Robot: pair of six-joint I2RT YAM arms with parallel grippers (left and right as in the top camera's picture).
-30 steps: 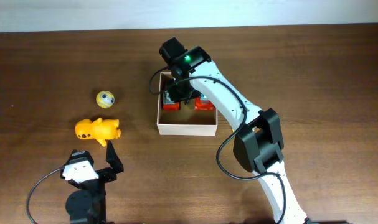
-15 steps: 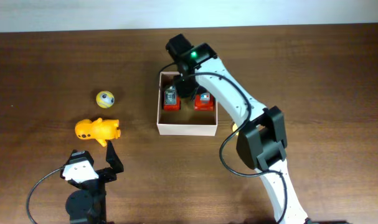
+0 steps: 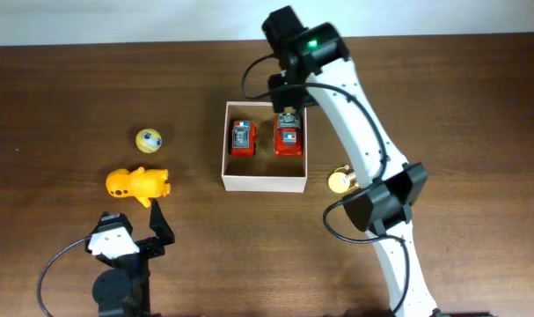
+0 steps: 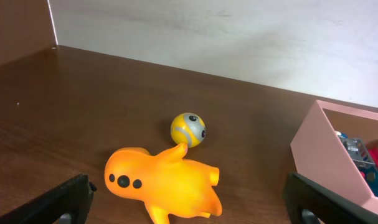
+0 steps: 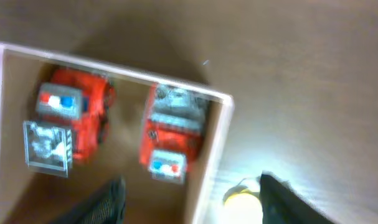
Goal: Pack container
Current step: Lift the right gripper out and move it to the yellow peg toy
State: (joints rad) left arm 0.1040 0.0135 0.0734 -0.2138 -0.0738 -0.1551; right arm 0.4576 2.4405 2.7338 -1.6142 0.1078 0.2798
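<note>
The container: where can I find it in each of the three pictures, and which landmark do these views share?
Overhead: the container sits slightly above the picture's centre.
Left wrist: at the right edge, cut off, with only a corner and one wall showing.
Right wrist: it fills the left and middle, seen from above.
Shared landmark: the red trucks side by side inside it.

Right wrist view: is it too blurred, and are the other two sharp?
Right wrist view: motion-blurred, the container and both red trucks smeared, with blown-out glare on a pale toy at the bottom edge. Left wrist view: sharp, orange toy crisp. Overhead view: sharp, evenly lit.
</note>
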